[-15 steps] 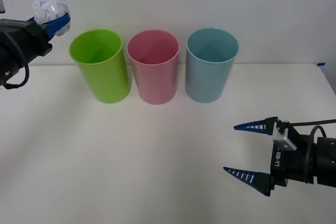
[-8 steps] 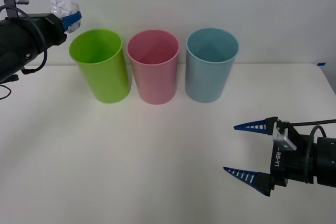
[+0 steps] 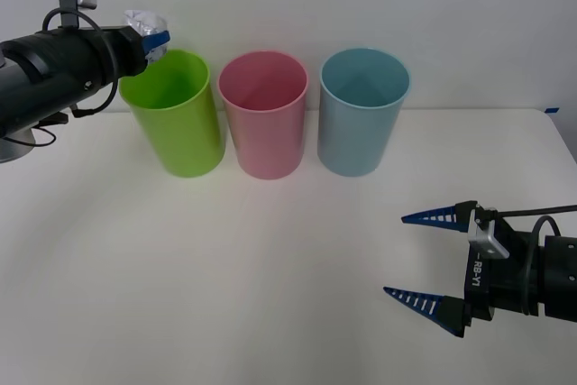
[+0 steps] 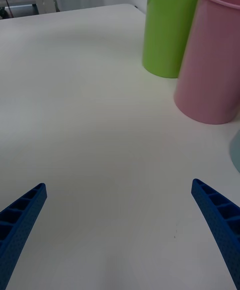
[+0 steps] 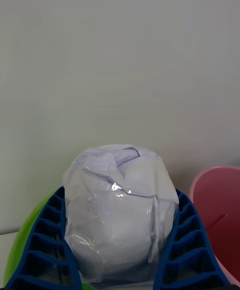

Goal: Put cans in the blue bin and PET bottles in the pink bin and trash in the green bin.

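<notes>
Nearest, at the right edge of the white counter [image 3: 270, 268], the right claw [image 3: 431, 259] rests low with its two blue ribbed fingers [image 4: 220, 225] spread wide apart, grasping nothing; bare counter lies between them. From its wrist view the counter stretches away toward the bins.

Farther back stand three bins in one row running left to right, all upright and open at the top: one green bin [image 3: 173, 113] on the left, one pink bin [image 3: 263, 114] in the middle, one blue bin [image 3: 362, 111] on the right. The green and pink bins stand just beside each other, almost touching at the rims; the blue bin is a little apart from the pink one. In the right wrist view the green bin [image 4: 180, 19] and pink bin [image 4: 212, 54] show side by side, with a sliver of the blue bin [image 4: 236, 152] at the edge.

Farthest, at the far left, the left claw [image 3: 149, 32] reaches in from the left, raised above the counter, and is clenched on one piece of trash [image 3: 145, 22], a crumpled white ball. It hangs at the far left rim of the green bin, just above the opening. In the left wrist view the trash [image 5: 120, 205] sits wedged between the two blue fingers [image 5: 45, 240], with the green bin's rim [image 5: 25, 250] below on one side and the pink bin's rim [image 5: 215, 210] on the other, a plain wall behind.
</notes>
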{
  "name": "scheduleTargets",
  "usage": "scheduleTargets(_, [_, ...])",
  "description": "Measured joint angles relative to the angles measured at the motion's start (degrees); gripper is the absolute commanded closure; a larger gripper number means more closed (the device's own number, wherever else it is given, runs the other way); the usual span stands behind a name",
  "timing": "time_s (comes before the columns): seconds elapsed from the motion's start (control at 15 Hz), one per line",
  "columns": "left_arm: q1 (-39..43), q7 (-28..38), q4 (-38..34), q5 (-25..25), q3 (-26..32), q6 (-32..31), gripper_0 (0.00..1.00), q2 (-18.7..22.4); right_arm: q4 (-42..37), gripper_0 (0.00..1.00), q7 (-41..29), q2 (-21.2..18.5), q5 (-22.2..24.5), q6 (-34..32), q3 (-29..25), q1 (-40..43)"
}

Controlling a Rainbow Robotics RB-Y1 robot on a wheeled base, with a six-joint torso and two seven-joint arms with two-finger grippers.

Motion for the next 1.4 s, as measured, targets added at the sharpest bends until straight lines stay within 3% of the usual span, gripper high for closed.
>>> scheduleTargets(0.33, [-6.05, 0.00, 6.74, 3.24, -6.79, 0.00, 1.00, -3.63, 0.00, 0.00, 0.00, 0.00, 0.00, 0.00, 0.00, 0.00])
scheduleTargets(1.2, [-6.40, 0.13, 3.79, 6.82, -9.77, -0.07, 1.00, -1.88, 0.00, 0.00, 0.00, 0.00, 0.00, 0.00, 0.00, 0.00])
scheduleTargets(1.27, [-6.43, 0.14, 3.65, 6.92, -9.85, -0.06, 0.85, -1.77, 0.00, 0.00, 0.00, 0.00, 0.00, 0.00, 0.00, 0.00])
scheduleTargets(1.33, [-6.61, 0.04, 3.65, 6.98, -9.85, -0.01, 0.24, -1.71, 0.00, 0.00, 0.00, 0.00, 0.00, 0.00, 0.00, 0.00])
scheduleTargets(1.4, [-6.67, -0.15, 3.69, 6.99, -9.86, 0.08, 0.00, -1.63, 0.00, 0.00, 0.00, 0.00, 0.00, 0.00, 0.00, 0.00])
